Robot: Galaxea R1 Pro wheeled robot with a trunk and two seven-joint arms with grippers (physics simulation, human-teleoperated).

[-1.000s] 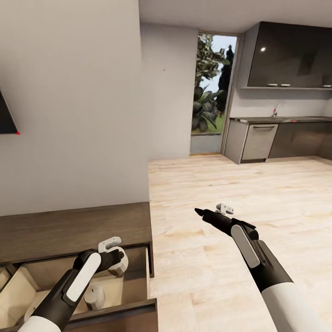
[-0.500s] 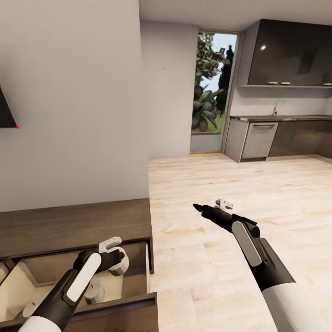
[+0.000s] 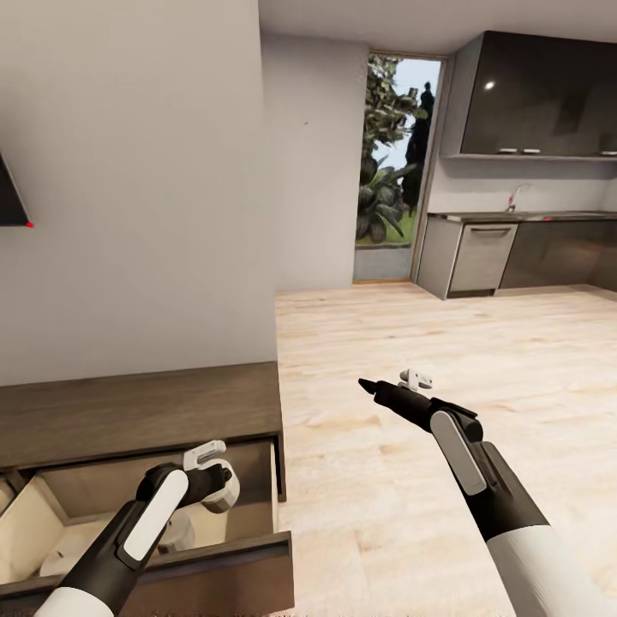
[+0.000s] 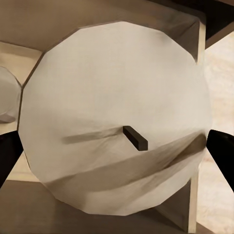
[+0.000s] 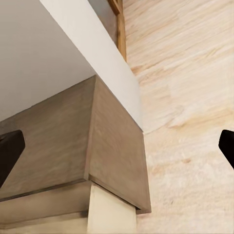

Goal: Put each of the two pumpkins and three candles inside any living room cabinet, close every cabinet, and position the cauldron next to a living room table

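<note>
Room: pale wood floor (image 3: 446, 360), kitchen beyond.
Cabinet (image 3: 137, 411): drawer open.
Left gripper (image 3: 214, 480): clamped around candle (image 4: 114, 117), above drawer.
Right gripper (image 3: 390, 390): spread wide, empty.
Writing: none legible.

3 candles (image 3: 224, 487), 1 cabinet (image 3: 137, 411)

Lighting: bright, even, soft; daylight enters through the glass door (image 3: 396, 171). Glare spot on upper kitchen cupboard (image 3: 489, 86) beside it. Shadows faint. Renders slightly soft.
</note>
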